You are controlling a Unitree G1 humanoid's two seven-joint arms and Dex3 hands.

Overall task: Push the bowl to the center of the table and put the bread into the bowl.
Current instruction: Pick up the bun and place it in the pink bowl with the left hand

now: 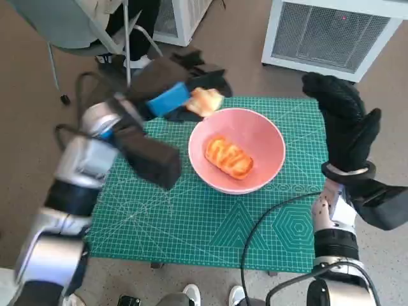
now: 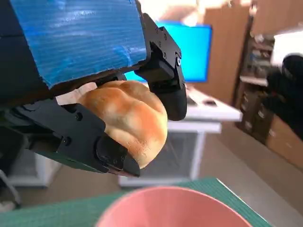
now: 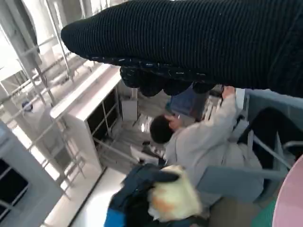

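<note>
On the right of the pink bowl [image 1: 236, 150], the right hand [image 1: 344, 121] in its black glove hangs raised above the edge of the green cutting mat [image 1: 191, 223], well apart from the bowl. It holds nothing; its fingers point upward, and how far they are spread I cannot tell for certain. A black cable [image 1: 268, 223] trails over the mat on the robot's side of the bowl.

At the bowl itself, the job looks partly done. The bowl sits close to the middle of the mat, so the push seems finished. One glazed, striped bread [image 1: 229, 157] already lies inside it on the bottom.

Just beyond the bowl's far-left rim, the left hand [image 1: 169, 102], blue tape across its back, grips a second piece, a round golden bread roll [image 1: 206, 101]. The left wrist view shows the black fingers [image 2: 163, 75] closed round that roll from both sides, with the bowl's pink rim below it. The roll is in the air, at or just outside the rim rather than over the bowl's centre. What seems left is to carry it a little further over the bowl and let go.

Farther off, past the table, a person sits on a chair [image 1: 76, 32], and a white grilled cabinet [image 1: 331, 32] stands on the floor.
</note>
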